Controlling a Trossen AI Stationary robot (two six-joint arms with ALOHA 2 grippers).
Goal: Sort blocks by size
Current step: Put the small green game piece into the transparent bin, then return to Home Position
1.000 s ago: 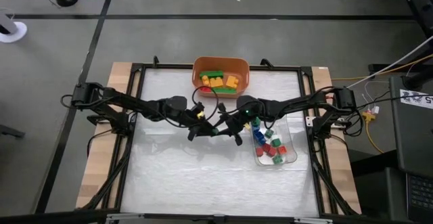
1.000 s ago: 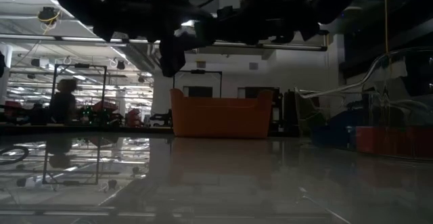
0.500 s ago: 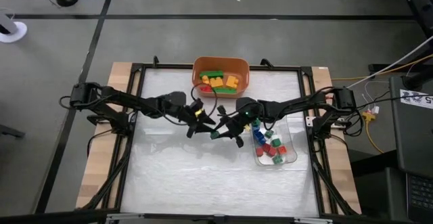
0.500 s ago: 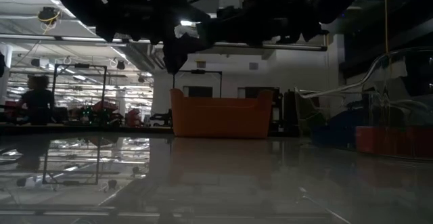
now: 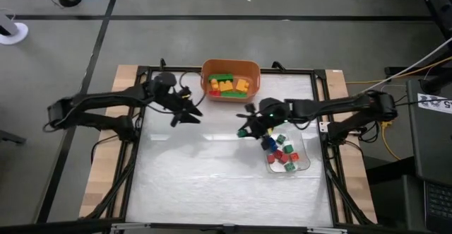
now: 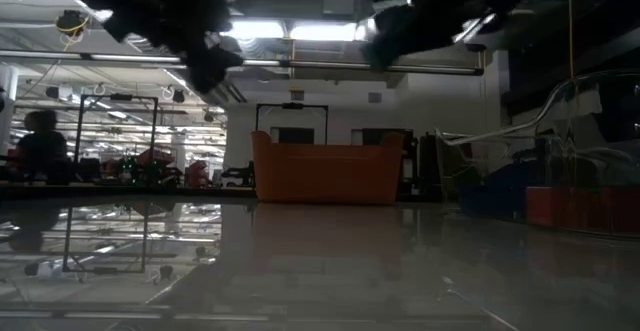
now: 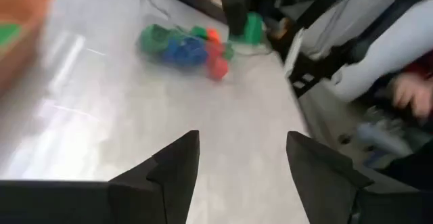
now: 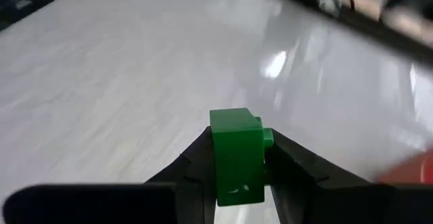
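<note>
Jaws: our right gripper [image 8: 233, 158] clamps a small green block [image 8: 236, 155]; left gripper [image 7: 241, 158] gapes empty. Next we drop it into the clear tray [image 5: 305, 162].

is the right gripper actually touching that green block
Touching. In the right wrist view the green block sits clamped between the right gripper fingers, both dark fingers pressed against its sides, held above the table.

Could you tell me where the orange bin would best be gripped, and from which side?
Probably by a long rim of the orange bin, from above: the open top leaves that thin edge exposed, and the left pincer, open and empty, is nearest. The right pincer holds a green block.
</note>
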